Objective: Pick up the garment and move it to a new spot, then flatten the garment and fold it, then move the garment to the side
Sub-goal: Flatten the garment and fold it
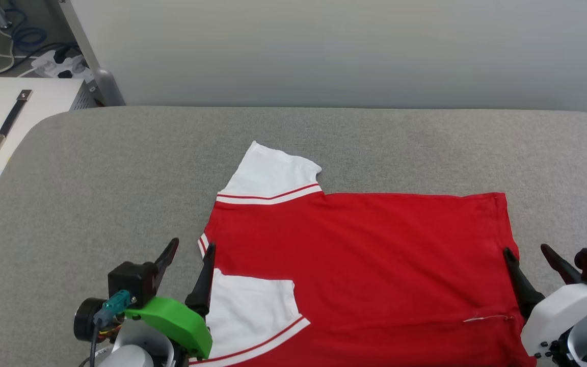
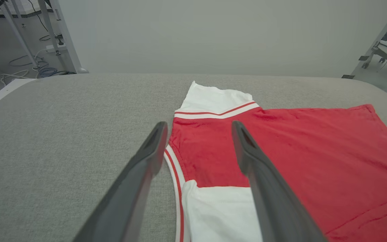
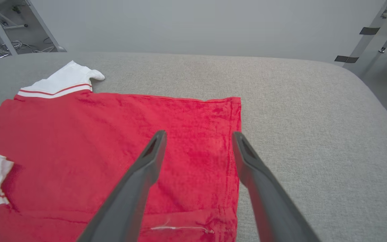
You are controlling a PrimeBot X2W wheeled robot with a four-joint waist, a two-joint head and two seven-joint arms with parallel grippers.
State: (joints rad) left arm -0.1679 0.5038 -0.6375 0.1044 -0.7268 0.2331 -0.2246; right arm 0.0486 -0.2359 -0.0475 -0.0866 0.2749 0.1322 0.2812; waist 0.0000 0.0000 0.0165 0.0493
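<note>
The garment (image 1: 365,255) lies flat on the grey padded table (image 1: 120,168), red body sideways with collar end at left and hem at right. One white sleeve (image 1: 270,176) points away from me; the near sleeve (image 1: 252,311) is folded in over the red body. My left gripper (image 1: 190,247) stands open at the collar edge (image 2: 175,168), its fingers straddling that edge with nothing held. My right gripper (image 1: 525,250) is open too, hovering at the hem edge (image 3: 233,161), empty. A loose white thread (image 3: 180,228) lies near the hem corner.
A white box with a black strap handle (image 1: 10,122) sits off the table's left end, with cables and a power strip (image 1: 59,63) on the floor behind. A pale wall panel (image 1: 324,51) runs along the table's far edge. Bare grey table surface (image 3: 314,134) lies right of the hem.
</note>
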